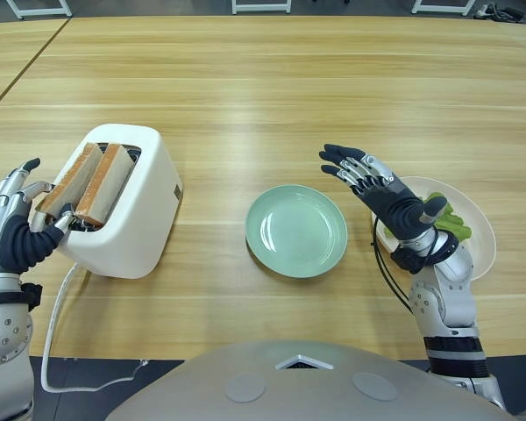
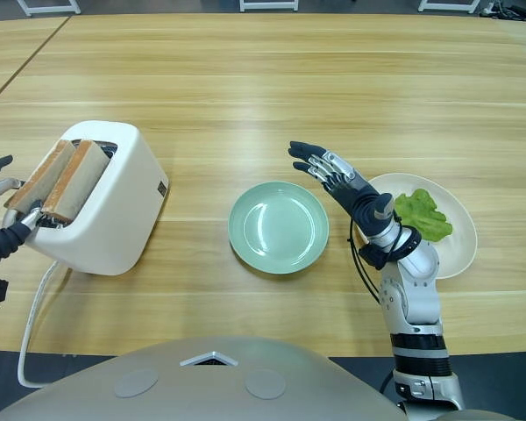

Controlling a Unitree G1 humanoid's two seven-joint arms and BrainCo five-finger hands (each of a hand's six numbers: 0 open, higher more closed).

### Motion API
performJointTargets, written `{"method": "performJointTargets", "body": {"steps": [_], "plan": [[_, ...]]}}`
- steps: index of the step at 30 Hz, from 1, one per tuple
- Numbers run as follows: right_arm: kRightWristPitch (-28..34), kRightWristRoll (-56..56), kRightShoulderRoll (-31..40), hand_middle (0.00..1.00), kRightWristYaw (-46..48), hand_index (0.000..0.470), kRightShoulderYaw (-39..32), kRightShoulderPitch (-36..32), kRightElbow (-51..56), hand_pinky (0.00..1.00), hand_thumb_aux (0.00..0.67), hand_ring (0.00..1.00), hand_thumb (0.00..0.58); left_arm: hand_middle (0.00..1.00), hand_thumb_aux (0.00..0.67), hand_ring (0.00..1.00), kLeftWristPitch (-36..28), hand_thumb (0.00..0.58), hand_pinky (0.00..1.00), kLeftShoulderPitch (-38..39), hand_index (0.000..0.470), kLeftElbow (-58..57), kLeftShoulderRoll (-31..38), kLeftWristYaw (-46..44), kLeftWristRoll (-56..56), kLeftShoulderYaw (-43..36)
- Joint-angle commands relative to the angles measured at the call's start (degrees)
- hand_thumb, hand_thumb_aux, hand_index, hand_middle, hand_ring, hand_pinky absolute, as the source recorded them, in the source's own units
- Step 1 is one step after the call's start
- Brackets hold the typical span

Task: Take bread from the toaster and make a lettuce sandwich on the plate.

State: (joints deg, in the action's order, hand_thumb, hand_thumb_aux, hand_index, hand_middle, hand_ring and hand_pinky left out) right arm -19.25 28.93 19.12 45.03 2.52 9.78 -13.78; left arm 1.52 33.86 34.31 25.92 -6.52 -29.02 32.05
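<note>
The left hand (image 1: 22,219) pinches the near end of the outer bread slice (image 1: 67,181), 1 of 2 in the toaster (image 1: 136,219). The right hand (image 1: 381,189) hovers spread and empty beside the green plate (image 1: 296,230). A tilted pull could jam the slice or drag the toaster.

Bright, even light from above fills the scene. The worktop (image 1: 272,79) carries a pale sheen toward its far side. Soft, short shadows hug the toaster (image 1: 136,219) and the green plate (image 1: 296,230), whose glaze shows faint highlights.
</note>
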Motion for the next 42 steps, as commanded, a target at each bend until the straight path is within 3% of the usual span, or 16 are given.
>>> {"method": "performJointTargets", "body": {"steps": [1, 9, 13, 18, 23, 31, 37, 42], "plan": [[-0.07, -0.90, -0.30, 0.00, -0.29, 0.000, -0.17, 0.08, -0.45, 0.00, 0.000, 0.00, 0.000, 0.00, 0.670, 0.00, 2.09, 0.580, 0.00, -1.49, 0.470, 0.06, -0.60, 1.86, 0.82, 1.93], [-0.20, -1.10, -0.46, 0.00, -0.22, 0.000, -0.23, 0.13, -0.39, 0.00, 0.000, 0.00, 0.000, 0.00, 0.670, 0.00, 6.12, 0.580, 0.00, -2.53, 0.470, -0.06, -1.46, 2.97, 4.58, 3.92], [-0.37, -1.27, -0.63, 0.00, -0.20, 0.000, -0.36, 0.01, -0.09, 0.00, 0.000, 0.00, 0.000, 0.00, 0.670, 0.00, 7.40, 0.580, 0.00, -4.59, 0.470, 1.67, -2.51, 2.90, 12.17, 7.44], [-0.84, -1.85, -1.18, 0.00, -0.60, 0.000, -0.54, 0.12, 0.25, 0.00, 0.000, 0.00, 0.000, 0.00, 0.670, 0.00, 5.80, 0.580, 0.00, -8.61, 0.470, 5.04, -1.94, 1.91, 22.67, 12.25], [-1.22, -2.22, -1.82, 0.00, -1.08, 0.000, -0.41, -0.06, 0.83, 0.00, 0.000, 0.00, 0.000, 0.00, 0.670, 0.00, 2.67, 0.580, 0.00, -11.88, 0.470, 8.38, -1.41, 0.14, 27.43, 10.89], [-0.86, -0.92, -2.87, 0.00, -1.58, 0.000, 0.23, -1.31, 2.44, 0.00, 0.000, 0.00, 0.000, 0.00, 0.670, 0.00, -1.41, 0.580, 0.00, -18.51, 0.470, 13.92, -6.02, -0.82, 23.67, -11.29], [2.76, 4.26, -3.81, 0.00, -3.40, 0.000, 2.73, -4.65, 4.13, 0.00, 0.000, 0.00, 0.000, 0.00, 0.670, 0.00, 2.09, 0.580, 0.00, -25.14, 0.470, 8.44, -7.70, 0.40, 4.58, -30.86], [5.64, 7.30, -4.37, 0.00, -5.36, 0.000, 5.67, -7.76, 5.87, 0.00, 0.000, 0.00, 0.000, 0.00, 0.670, 0.00, 7.43, 0.580, 0.00, -31.45, 0.470, -1.72, -8.37, 2.59, -17.83, -46.17]]}}
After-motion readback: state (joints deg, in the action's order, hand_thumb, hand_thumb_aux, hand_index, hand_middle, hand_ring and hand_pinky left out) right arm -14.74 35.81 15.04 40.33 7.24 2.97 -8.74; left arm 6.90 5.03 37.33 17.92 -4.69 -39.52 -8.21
